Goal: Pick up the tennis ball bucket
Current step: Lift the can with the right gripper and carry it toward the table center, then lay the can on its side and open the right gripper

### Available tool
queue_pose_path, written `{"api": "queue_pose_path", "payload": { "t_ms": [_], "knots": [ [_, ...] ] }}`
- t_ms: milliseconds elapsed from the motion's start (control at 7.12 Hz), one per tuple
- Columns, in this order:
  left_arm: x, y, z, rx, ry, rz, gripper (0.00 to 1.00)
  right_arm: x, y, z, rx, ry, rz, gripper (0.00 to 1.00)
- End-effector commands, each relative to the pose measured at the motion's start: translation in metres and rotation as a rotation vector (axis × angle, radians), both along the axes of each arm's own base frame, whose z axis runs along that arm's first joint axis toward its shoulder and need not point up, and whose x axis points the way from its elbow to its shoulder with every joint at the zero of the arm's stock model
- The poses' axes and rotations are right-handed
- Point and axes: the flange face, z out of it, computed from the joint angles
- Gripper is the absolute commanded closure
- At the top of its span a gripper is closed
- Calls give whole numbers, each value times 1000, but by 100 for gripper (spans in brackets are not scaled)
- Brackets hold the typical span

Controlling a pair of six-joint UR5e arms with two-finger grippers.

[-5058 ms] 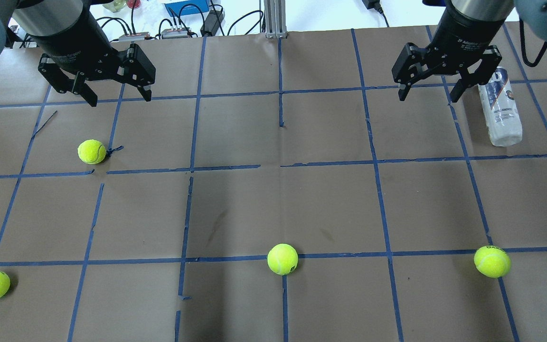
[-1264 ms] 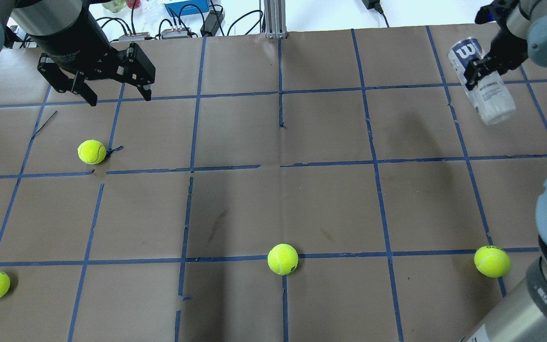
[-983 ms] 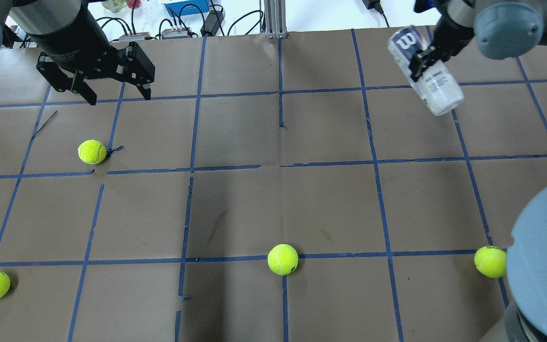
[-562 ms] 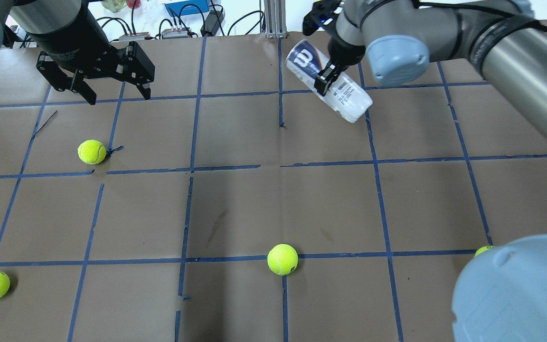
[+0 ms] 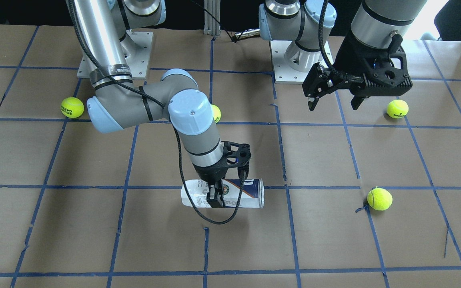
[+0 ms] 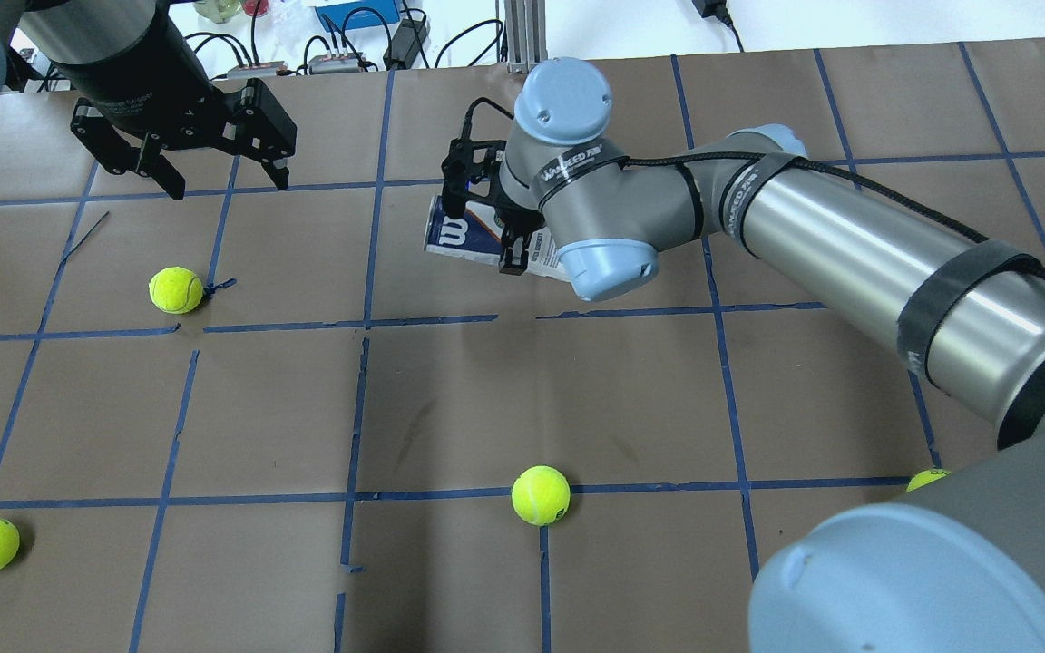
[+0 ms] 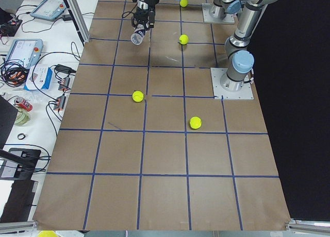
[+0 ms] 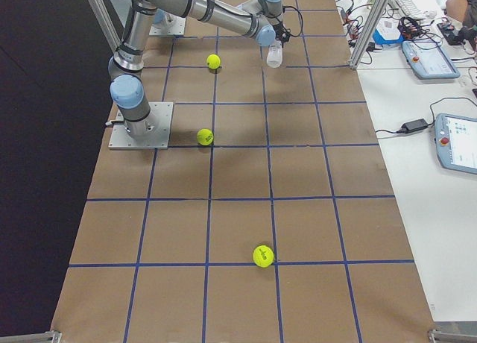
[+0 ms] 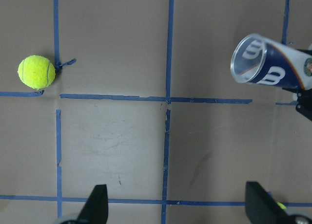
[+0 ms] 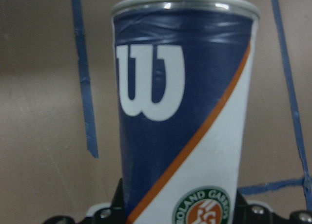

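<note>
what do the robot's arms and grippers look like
The left arm and right arm are silver tubes with pale blue-grey joint caps. A black cable is strapped along the right one, whose wrist band has white lettering. The left gripper and right gripper are black two-finger linkages.

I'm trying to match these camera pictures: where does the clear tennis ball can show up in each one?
Front-facing: tennis ball bucket lower centre.
Overhead: bucket upper centre, partly hidden.
Left: bucket top, left of centre.
Right: bucket top, right of centre.
Left wrist: bucket upper right.
Right wrist: bucket fills the frame.
Shared landmark: the right end effector clamped on it.
</note>
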Motion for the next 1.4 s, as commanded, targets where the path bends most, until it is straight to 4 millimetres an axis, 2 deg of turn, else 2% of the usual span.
{"api": "queue_pose_path", "payload": {
  "t_ms": [0, 140, 281, 421, 702, 1124, 1264],
  "knots": [
    [1, 0, 0, -1, -3, 1, 0, 53, 41, -14, -27, 60, 165, 35],
    [1, 0, 0, -1, -1, 1, 0, 57, 44, -15, -30, 67, 171, 34],
    [4, -12, -1, 3, 15, -13, 0, 56, 45, -25, -16, 75, 171, 31],
    [9, -12, -3, 11, 35, -2, 0, 57, 43, -35, -5, 86, 170, 29],
    [10, -10, -7, 17, 37, -8, 0, 54, 42, -51, 15, 116, 158, 0],
    [8, -17, -5, 5, 79, -11, 0, 52, 42, -47, 18, 136, 151, 0],
    [14, -20, -3, 0, 79, 0, 0, 43, 35, -32, 1, 125, 128, 0]
  ]
}}
